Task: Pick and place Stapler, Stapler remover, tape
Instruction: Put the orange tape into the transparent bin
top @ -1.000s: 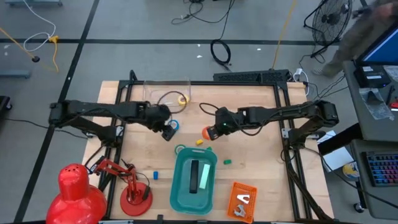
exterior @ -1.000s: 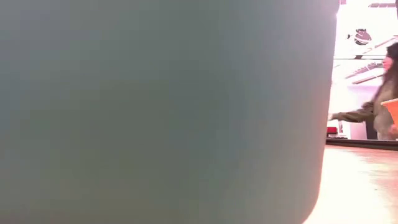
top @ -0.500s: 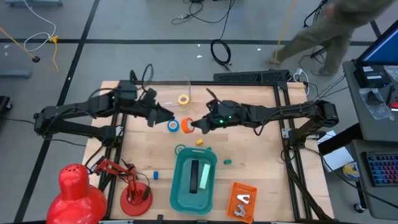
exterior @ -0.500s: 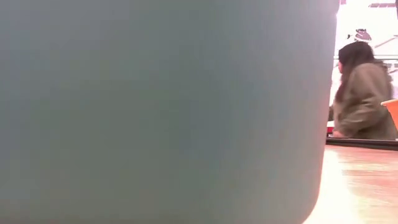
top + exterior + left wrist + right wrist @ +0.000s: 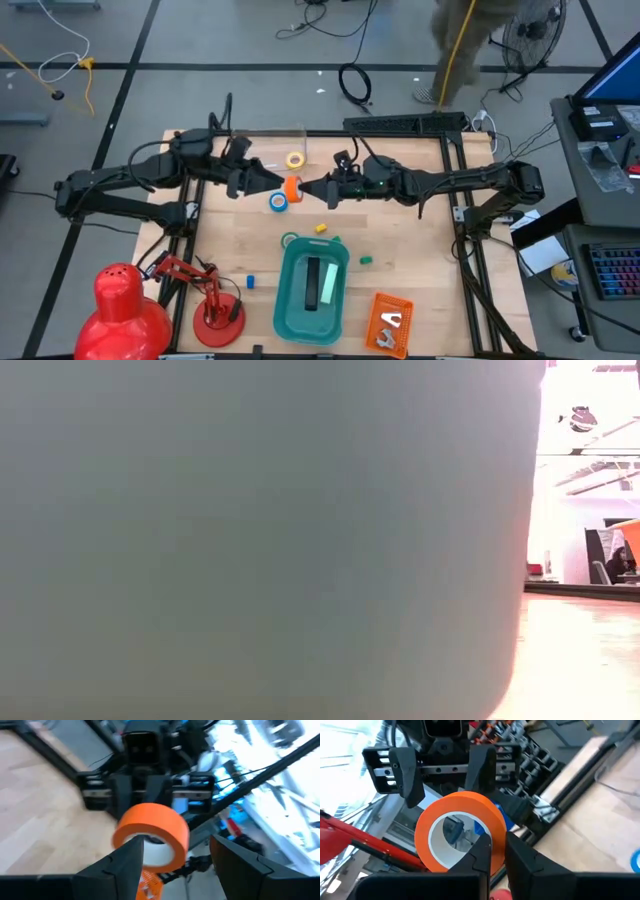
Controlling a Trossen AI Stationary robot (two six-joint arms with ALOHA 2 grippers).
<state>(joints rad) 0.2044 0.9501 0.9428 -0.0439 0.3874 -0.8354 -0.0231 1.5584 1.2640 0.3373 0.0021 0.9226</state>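
Note:
The orange tape roll (image 5: 292,187) hangs in the air over the table's far middle, between my two grippers. My right gripper (image 5: 310,190) reaches in level from the right and is shut on it. My left gripper (image 5: 272,183) faces it from the left, open, its fingers (image 5: 127,862) standing on either side of the roll (image 5: 152,832); I cannot tell whether they touch. The blue tape (image 5: 278,201) and yellow tape (image 5: 295,159) lie flat on the table. The green tape is at the teal bin's far edge. The stapler (image 5: 314,283) lies in the teal bin. The staple remover (image 5: 390,322) sits in the orange tray. My right gripper (image 5: 497,842) pinches the orange roll's wall (image 5: 498,851), one finger (image 5: 481,851) inside the ring's hole and one outside. The fingers come in level from the table's right. The roll is lifted clear of the table, standing on edge with its hole facing back along my fingers.
The teal bin (image 5: 290,320) stands near the table's near edge and fills most of the low view (image 5: 260,540). The orange tray (image 5: 376,335) is to its right, a red lamp (image 5: 125,305) at the near left corner. Small yellow (image 5: 320,228), green (image 5: 366,260) and blue (image 5: 251,282) blocks lie scattered about.
My right gripper carried the orange tape higher, leftward and toward the far edge, turning level. My left gripper rose away from the blue tape, turned level and now faces the orange roll. A person crossed the room beyond the table.

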